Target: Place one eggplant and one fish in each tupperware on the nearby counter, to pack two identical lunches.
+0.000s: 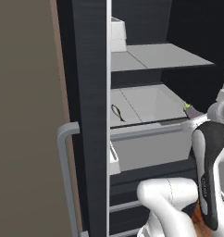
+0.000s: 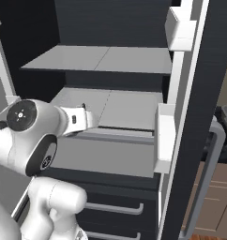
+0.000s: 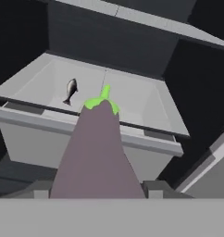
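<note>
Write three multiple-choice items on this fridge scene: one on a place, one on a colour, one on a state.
1. Where does the fish lie?
A. on the lower shelf
B. on the upper shelf
C. on the floor

2. What colour is the cap of the eggplant?
A. red
B. bright green
C. white

3. What is the gripper doing?
A. hanging open and empty
B. closed on the fish
C. closed on the eggplant

Answers:
1 A, the hand view shows the fish on the lower shelf.
2 B, the cap and stem are bright green.
3 C, the eggplant rises from between the fingertips.
</note>
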Available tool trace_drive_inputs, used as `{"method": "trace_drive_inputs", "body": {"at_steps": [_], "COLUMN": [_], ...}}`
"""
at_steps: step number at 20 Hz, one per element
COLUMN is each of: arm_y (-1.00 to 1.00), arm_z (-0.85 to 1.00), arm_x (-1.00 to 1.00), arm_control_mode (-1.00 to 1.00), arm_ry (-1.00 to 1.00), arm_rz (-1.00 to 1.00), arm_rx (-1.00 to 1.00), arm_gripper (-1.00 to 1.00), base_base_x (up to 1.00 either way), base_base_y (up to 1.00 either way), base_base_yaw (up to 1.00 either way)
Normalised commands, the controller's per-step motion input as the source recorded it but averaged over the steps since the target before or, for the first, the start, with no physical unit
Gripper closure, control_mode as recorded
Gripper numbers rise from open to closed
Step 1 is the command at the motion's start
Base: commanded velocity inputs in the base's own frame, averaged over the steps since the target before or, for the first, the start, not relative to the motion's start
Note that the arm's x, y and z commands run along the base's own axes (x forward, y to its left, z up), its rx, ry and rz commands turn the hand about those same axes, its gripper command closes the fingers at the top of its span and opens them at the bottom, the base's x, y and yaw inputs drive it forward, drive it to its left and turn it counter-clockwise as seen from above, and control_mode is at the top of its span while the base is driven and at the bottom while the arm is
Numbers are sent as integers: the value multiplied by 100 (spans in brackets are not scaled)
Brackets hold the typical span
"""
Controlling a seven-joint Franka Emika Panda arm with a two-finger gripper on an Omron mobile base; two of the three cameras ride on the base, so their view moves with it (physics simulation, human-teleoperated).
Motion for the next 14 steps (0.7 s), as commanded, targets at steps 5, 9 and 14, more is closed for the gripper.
{"method": "trace_drive_inputs", "body": {"at_steps": [5,9,14], "arm_y": [20,6,0], "arm_z": [34,0,0], "arm_x": [-88,-23,0], "arm_control_mode": [-100,100,100], "arm_ry": [8,3,0], "arm_rz": [1,2,0], "arm_rx": [-7,-5,0], "arm_gripper": [100,100,100], "base_base_x": [0,-75,-100], "base_base_y": [0,0,-33], "base_base_yaw": [0,9,19]}}
